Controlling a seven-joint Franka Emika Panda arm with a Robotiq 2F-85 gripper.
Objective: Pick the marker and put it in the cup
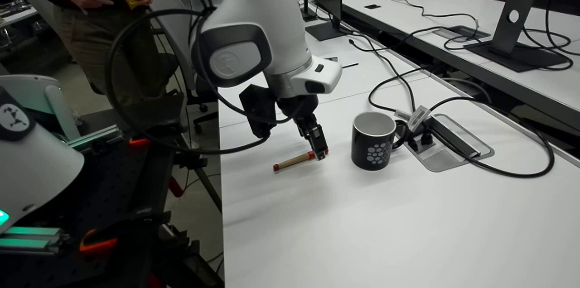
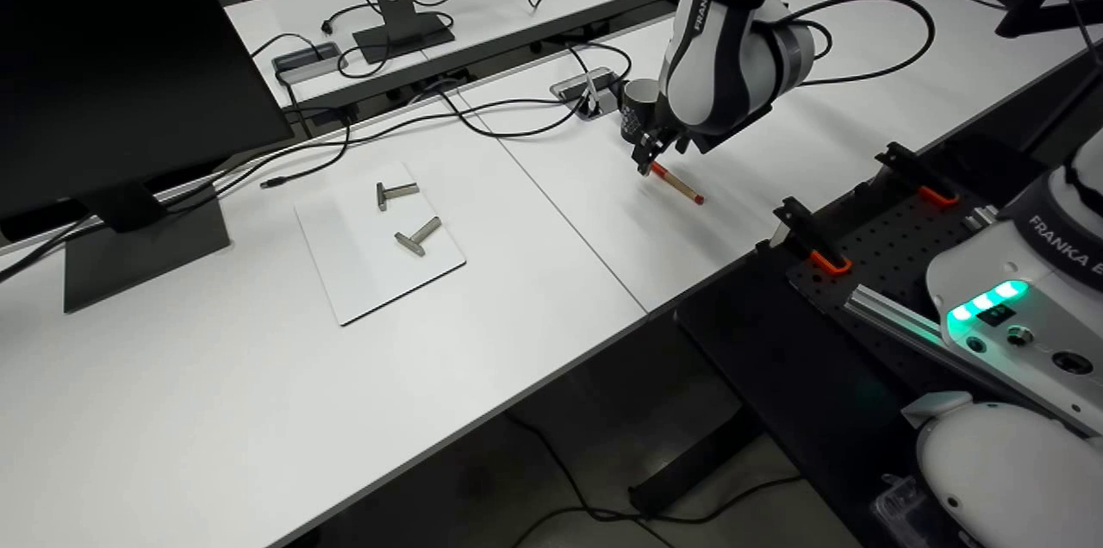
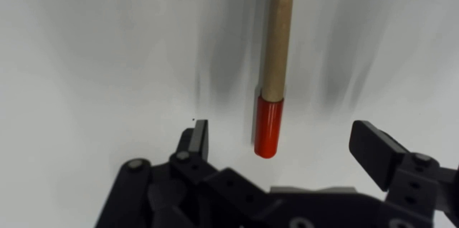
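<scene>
The marker (image 3: 278,41) lies on the white table, tan in the middle with red ends. In the wrist view its red cap reaches in between the fingers of my gripper (image 3: 280,131), nearer the left one. The jaws stand wide apart, and neither finger touches the cap. Both exterior views show the marker (image 1: 293,161) (image 2: 681,185) flat beneath my gripper (image 1: 320,156) (image 2: 662,155); its capped end is partly covered there. The cup (image 1: 372,145) is a black mug with white dots, upright close by, its handle toward the socket panel. In an exterior view the arm partly covers the cup (image 2: 636,111).
Beside the cup's handle is a socket panel (image 1: 453,143) with black cables (image 1: 512,171) looping over the table. A white board (image 2: 370,246) bearing two T-shaped metal pieces (image 2: 419,236) lies further along, near a monitor (image 2: 121,83). Clamps (image 2: 810,238) grip the table's edge.
</scene>
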